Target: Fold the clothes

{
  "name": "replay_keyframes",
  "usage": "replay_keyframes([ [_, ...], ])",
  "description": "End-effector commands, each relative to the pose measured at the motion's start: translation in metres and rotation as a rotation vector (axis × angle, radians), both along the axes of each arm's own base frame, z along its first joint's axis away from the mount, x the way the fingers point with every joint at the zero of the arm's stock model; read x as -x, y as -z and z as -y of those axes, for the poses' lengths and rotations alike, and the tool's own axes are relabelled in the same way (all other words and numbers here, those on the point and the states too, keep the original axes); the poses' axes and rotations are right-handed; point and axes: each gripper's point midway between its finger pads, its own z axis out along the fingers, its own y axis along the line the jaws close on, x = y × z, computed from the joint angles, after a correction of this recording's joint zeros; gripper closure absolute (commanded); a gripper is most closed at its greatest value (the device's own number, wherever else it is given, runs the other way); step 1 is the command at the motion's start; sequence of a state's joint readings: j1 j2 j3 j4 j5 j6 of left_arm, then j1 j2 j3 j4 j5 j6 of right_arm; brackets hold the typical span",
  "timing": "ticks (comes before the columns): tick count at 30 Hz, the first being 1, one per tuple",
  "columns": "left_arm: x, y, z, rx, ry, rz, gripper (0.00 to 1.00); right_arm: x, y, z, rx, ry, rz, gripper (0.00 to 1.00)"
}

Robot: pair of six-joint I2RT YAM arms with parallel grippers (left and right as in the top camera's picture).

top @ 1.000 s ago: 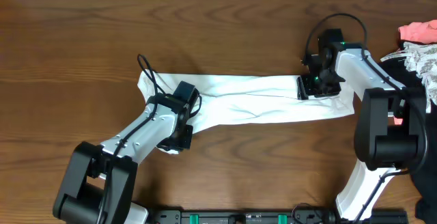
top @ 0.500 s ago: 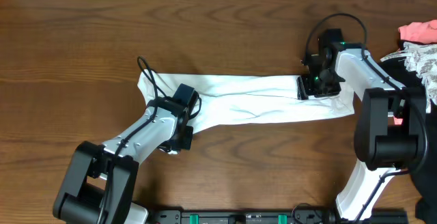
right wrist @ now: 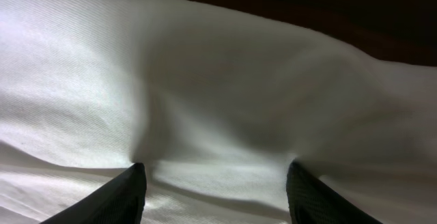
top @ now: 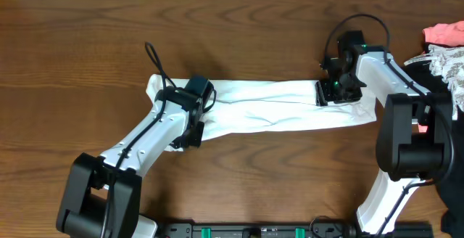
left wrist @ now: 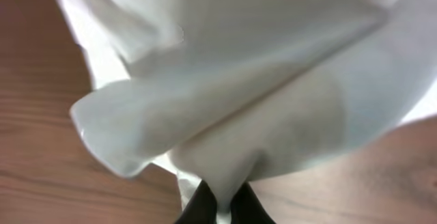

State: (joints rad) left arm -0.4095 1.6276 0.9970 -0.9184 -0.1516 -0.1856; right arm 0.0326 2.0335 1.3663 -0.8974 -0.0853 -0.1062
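Note:
The clothes [top: 279, 107] are a white T-shirt lying as a long, creased band across the middle of the table. My left gripper [top: 188, 141] is at the band's near left corner, shut on a pinch of the cloth. In the left wrist view the white cloth [left wrist: 239, 80] hangs in folds from between the dark fingertips of that gripper [left wrist: 224, 209]. My right gripper [top: 320, 93] rests on the band's right part. It [right wrist: 217, 183] stands open, and its two fingers [right wrist: 126, 197] are spread wide against the cloth [right wrist: 218, 80].
A pink garment [top: 444, 33] and a white lacy one [top: 444, 67] are heaped at the right edge. The table [top: 87, 42] is brown wood. Both arm bases stand along the near edge.
My left gripper has shut on the cloth's near left corner. Its arm has shifted toward the far side, drawing the cloth with it. The right arm has stayed still.

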Motion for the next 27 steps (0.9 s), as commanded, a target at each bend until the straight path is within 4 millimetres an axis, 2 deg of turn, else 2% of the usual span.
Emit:
replay_keyframes([
  [1,-0.014,-0.006,-0.009,-0.067,0.015,0.060,0.91,0.009,0.009,0.006,0.030,0.006,-0.035,0.36],
  [5,-0.030,-0.008,-0.012,-0.089,0.042,0.121,0.87,0.009,0.009,0.006,0.030,0.006,-0.035,0.36],
  [14,-0.052,-0.008,-0.016,-0.065,0.035,0.192,0.87,0.009,0.009,0.006,0.030,0.006,-0.034,0.36],
  [27,-0.049,0.009,-0.023,-0.067,0.016,0.192,0.87,0.009,0.009,0.006,0.030,0.006,-0.035,0.36],
])
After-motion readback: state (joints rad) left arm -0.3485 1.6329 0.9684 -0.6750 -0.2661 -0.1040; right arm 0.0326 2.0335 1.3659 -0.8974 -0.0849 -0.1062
